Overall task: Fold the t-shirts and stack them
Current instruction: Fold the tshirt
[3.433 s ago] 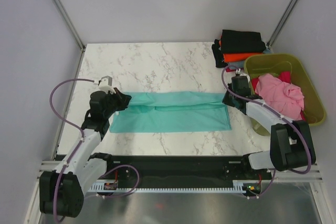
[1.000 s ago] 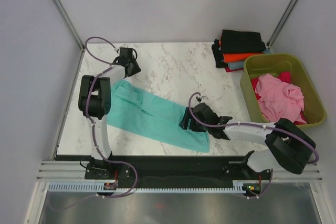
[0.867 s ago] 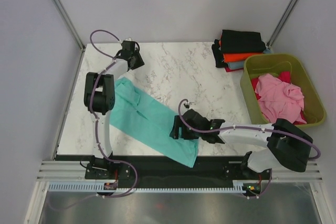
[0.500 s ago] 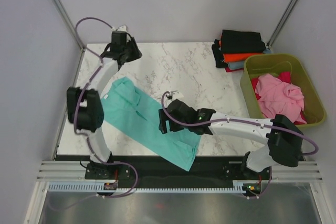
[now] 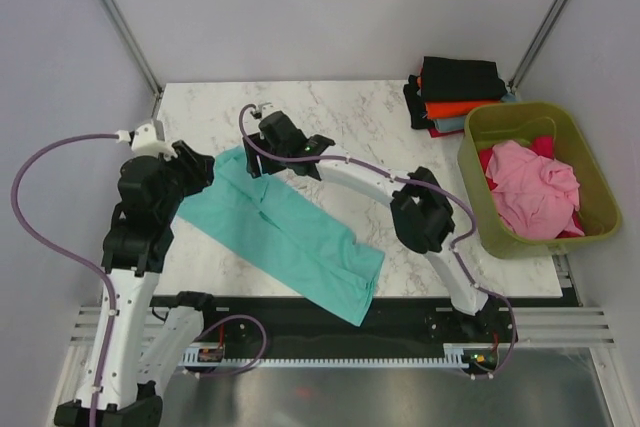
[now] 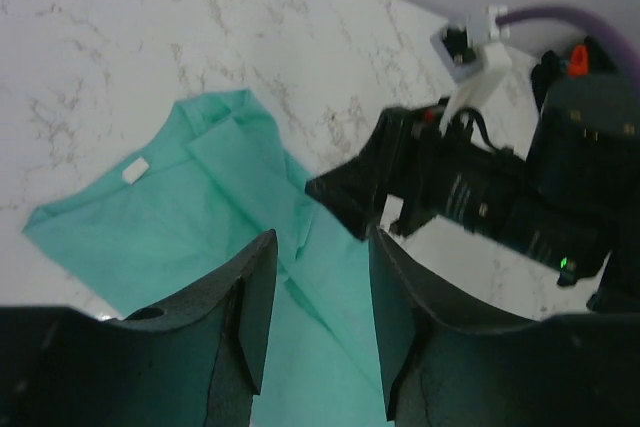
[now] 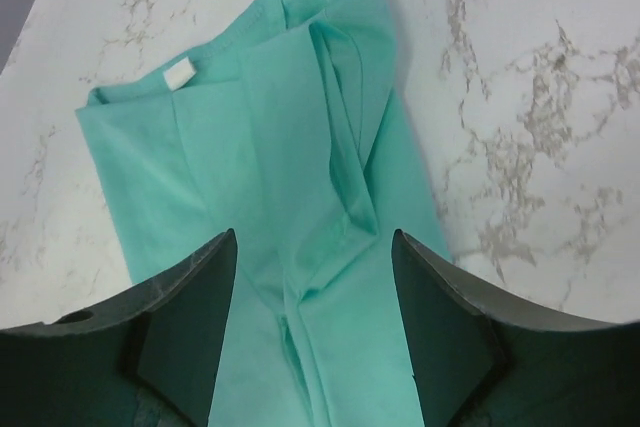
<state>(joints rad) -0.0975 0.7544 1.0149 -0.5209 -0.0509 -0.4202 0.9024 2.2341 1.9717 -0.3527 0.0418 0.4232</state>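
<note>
We've swung the teal t-shirt (image 5: 285, 237) diagonal across the table (image 5: 400, 127), hem at the near edge; right gripper (image 7: 312, 237) now hovers over its collar, left gripper (image 6: 322, 237) just beside it, both spread and empty; crosswise fold's next, we reckon.

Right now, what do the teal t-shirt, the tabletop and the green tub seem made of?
The teal t-shirt looks like soft matte knit cloth, perhaps cotton: it creases, lies flat, shows stitched hems and a sewn label. The tabletop is hard, smooth, white with grey veins: marble or a marble-look laminate. The tub seems moulded olive plastic, smooth, with a rolled rim.
</note>
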